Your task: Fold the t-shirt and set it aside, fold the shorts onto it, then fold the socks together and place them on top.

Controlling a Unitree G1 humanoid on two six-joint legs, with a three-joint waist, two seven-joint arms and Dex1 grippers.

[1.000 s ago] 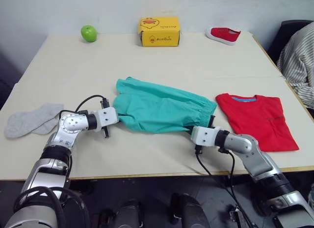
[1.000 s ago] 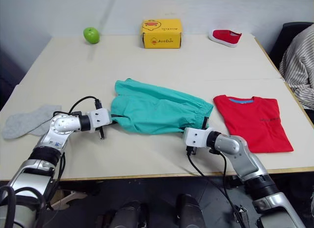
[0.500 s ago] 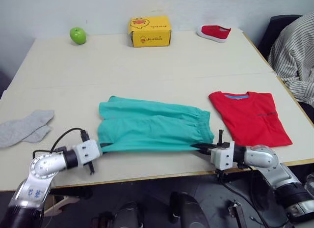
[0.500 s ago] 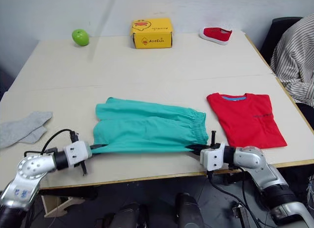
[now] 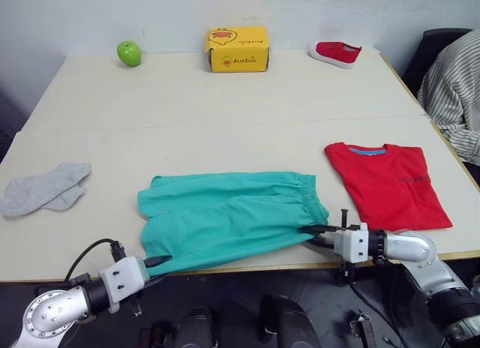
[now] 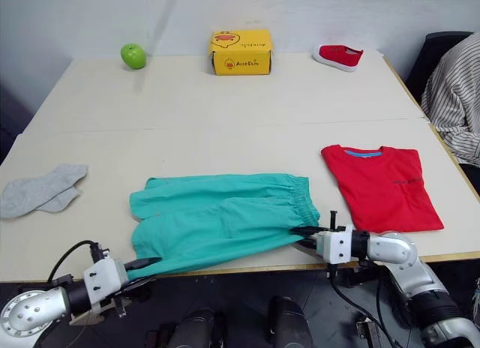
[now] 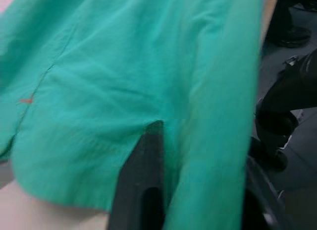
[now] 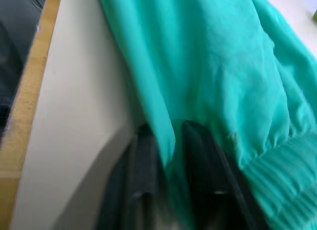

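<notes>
My left gripper (image 6: 142, 263) is opening slightly around the near left corner of the shorts (image 6: 225, 220), and my right gripper (image 6: 304, 233) is opening slightly around their near edge by the gathered waistband, while the teal cloth lies stretched between my two tools along the front of the table (image 6: 225, 138). Just beyond my right gripper lies the t-shirt (image 6: 381, 184), folded flat, while the socks (image 6: 41, 189) rest well apart past my left one.

table (image 5: 225, 100): pale beige top, seam across the middle, wooden front edge | wall (image 5: 90, 14): plain light grey-white behind the table | chair (image 5: 435, 44): dark, at far right corner | person (image 5: 457, 93): striped sleeve at right edge | floor (image 5: 247, 318): dark under the front edge | light: even, soft
</notes>
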